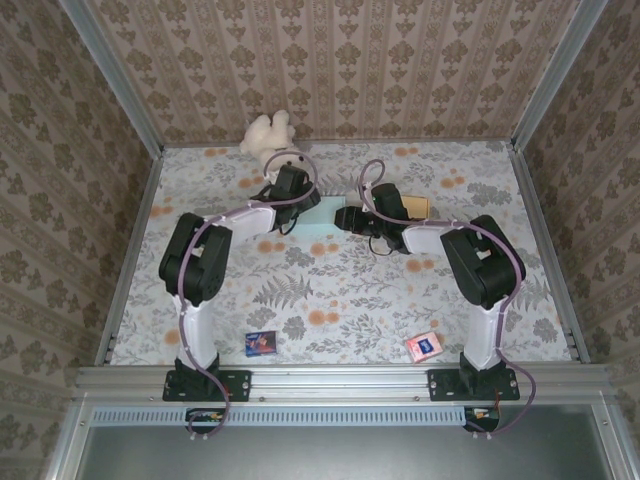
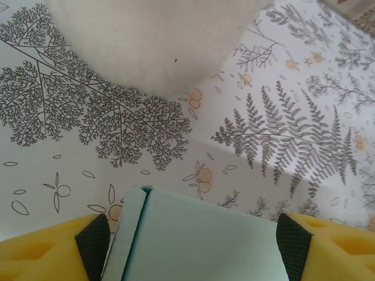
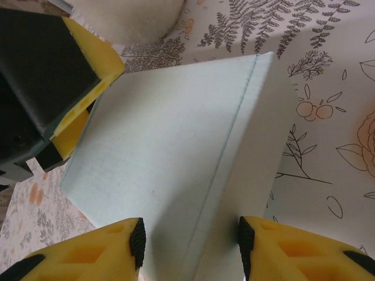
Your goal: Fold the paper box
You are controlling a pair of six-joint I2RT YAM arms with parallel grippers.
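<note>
**Mint paper box (image 1: pixel 325 218) sits between both pincers at the back of the table**

Pale and matt, the box lies on the flowered tablecloth (image 1: pixel 300 290) toward the back wall, roughly midway between the side walls. Both arms reach in to it, one from each side. A cream plush toy (image 1: pixel 268 132) sits just behind it in the back left area, close to the left arm's wrist.

The left pincer (image 2: pixel 192 240) stands wide open around one corner of the box. A narrow flap is creased up along the box's left edge, just beside the left of the two black pads (image 2: pixel 94 243).

The right pincer (image 3: pixel 192 243) stands about half spread astride a long straight crease. A broad flat panel lies to one side of the crease and a narrow strip to the other. The paper fills the gap from pad (image 3: pixel 138 240) to pad, and I cannot tell whether they squeeze it.

A wide stretch of bare cloth lies between the two arms toward the front. Two small printed cards lie flat there, one (image 1: pixel 261 343) by the left base and one (image 1: pixel 423 346) by the right. Metal rails (image 1: pixel 340 380) edge the table in front, and patterned walls (image 1: pixel 330 60) close the other three sides.
</note>
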